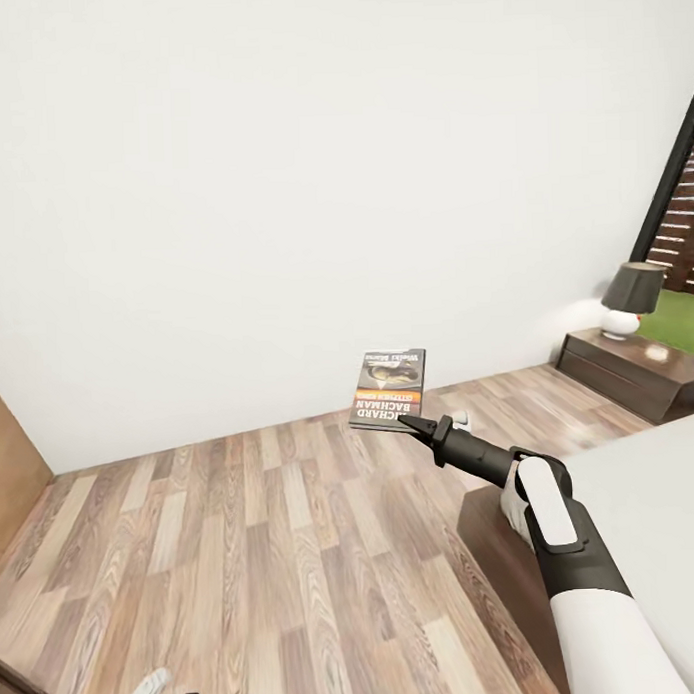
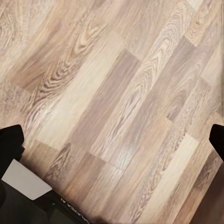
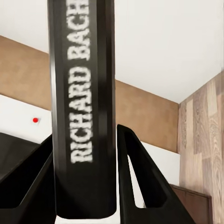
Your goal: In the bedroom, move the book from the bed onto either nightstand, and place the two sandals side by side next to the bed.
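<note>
— Where is the book?

— My right tool [image 1: 415, 425] is pinching the book [image 1: 387, 389] by its lower edge, holding it in the air over the wooden floor [image 1: 244, 551], in front of the white wall [image 1: 281, 189]. From the right wrist, 2 dark fingers [image 3: 135, 172] flank its spine [image 3: 84, 107].

— And the bed?

— The bed's [image 1: 653, 506] white corner lies just beside my right arm. Beyond the bed a nightstand [image 1: 633, 369] carries a lamp [image 1: 630, 297].

— Your left tool?

— My left tool [image 2: 112, 140] is spread wide above the floor, gripping nothing.
</note>
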Robot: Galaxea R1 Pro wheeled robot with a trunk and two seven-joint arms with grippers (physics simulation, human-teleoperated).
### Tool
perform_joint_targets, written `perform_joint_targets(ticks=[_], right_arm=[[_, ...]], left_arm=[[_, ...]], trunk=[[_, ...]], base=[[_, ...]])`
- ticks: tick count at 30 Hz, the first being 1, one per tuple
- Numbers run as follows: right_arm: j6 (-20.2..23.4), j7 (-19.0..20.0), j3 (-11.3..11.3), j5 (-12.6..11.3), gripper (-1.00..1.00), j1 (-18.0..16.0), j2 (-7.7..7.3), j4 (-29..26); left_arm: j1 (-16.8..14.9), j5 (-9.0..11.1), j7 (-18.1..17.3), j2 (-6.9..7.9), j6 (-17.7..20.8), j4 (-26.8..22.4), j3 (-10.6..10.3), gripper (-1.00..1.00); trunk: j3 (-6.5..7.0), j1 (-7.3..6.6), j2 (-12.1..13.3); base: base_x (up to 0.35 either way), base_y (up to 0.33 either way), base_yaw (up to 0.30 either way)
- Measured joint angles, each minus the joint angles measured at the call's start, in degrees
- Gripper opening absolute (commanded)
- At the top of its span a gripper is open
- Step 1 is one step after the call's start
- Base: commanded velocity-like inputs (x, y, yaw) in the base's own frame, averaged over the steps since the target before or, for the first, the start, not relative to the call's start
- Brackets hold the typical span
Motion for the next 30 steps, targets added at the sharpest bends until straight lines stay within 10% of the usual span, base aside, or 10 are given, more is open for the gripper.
perform_joint_targets(ticks=[30], right_arm=[[0.1, -0.1, -0.7, 0.2, -1.0, 0.5, -2.2, -1.6]], left_arm=[[-0.4, 0.0, 0.0, -0.08, -0.3, 0.0, 0.0, 1.0]], trunk=[[0.0, 0.0, 0.0]], base=[[0.253, 0.241, -0.264]])
